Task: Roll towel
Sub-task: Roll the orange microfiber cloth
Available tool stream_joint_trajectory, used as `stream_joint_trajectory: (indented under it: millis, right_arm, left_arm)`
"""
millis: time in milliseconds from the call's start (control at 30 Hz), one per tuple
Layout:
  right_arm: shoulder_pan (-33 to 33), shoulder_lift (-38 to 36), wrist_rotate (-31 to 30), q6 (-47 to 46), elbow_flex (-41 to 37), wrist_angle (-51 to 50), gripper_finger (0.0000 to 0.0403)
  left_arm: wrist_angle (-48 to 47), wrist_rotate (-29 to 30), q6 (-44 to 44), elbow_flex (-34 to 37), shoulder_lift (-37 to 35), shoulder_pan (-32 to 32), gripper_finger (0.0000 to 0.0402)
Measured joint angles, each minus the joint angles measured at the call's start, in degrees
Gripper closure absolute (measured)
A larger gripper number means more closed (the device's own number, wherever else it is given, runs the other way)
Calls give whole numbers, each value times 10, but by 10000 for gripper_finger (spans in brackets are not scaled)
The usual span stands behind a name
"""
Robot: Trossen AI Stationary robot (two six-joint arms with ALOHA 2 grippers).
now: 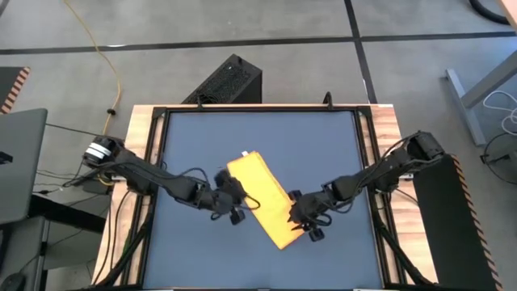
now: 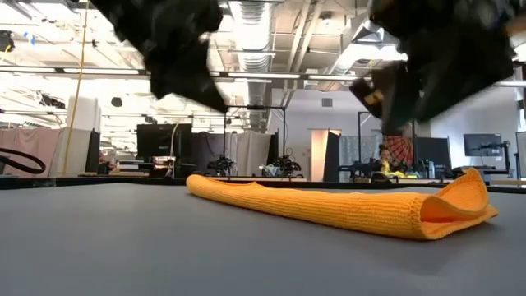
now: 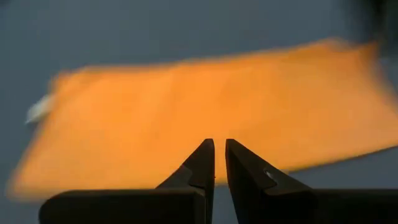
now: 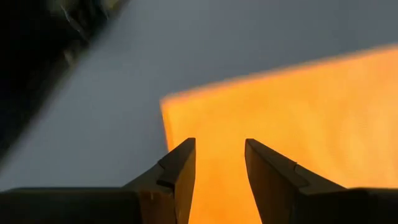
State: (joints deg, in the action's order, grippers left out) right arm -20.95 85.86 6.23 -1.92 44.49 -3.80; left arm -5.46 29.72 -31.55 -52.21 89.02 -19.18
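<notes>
The yellow-orange towel (image 1: pixel 262 198) lies folded into a long strip, slanting across the middle of the dark blue tabletop (image 1: pixel 323 145). Its white tag (image 1: pixel 245 153) is at the far end. In the low view the towel (image 2: pixel 329 205) rests flat, with its near end (image 2: pixel 464 197) curled up a little. My left gripper (image 1: pixel 236 212) hovers at the strip's left long edge, fingers shut, clear above the cloth (image 3: pixel 186 112). My right gripper (image 1: pixel 305 226) hovers open over the strip's near right corner (image 4: pixel 205 118), also clear of it.
The tabletop is framed by a wooden border (image 1: pixel 141 162) with black rails. A black box (image 1: pixel 226 81) stands on the floor beyond the far edge. Bare blue surface lies all around the towel.
</notes>
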Motion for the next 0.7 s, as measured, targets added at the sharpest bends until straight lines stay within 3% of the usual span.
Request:
stream_joint_trajectory:
  millis: [133, 267, 333, 467, 700]
  right_arm:
    - [28, 1, -26, 21, -8, -40, 239]
    - [59, 1, -22, 16, -42, -48, 239]
    - [69, 1, -20, 2, -57, -45, 239]
    - [73, 1, -20, -30, -87, -39, 239]
    - [35, -1, -33, -111, -110, 5, 239]
  left_arm:
    - [156, -22, 18, -1, 71, -17, 374]
    - [302, -90, 9, -2, 169, -18, 374]
    - [330, -117, 2, -13, 209, -17, 374]
    - [316, -158, -17, -44, 258, -8, 374]
    - [190, -204, -32, -68, 270, 9, 374]
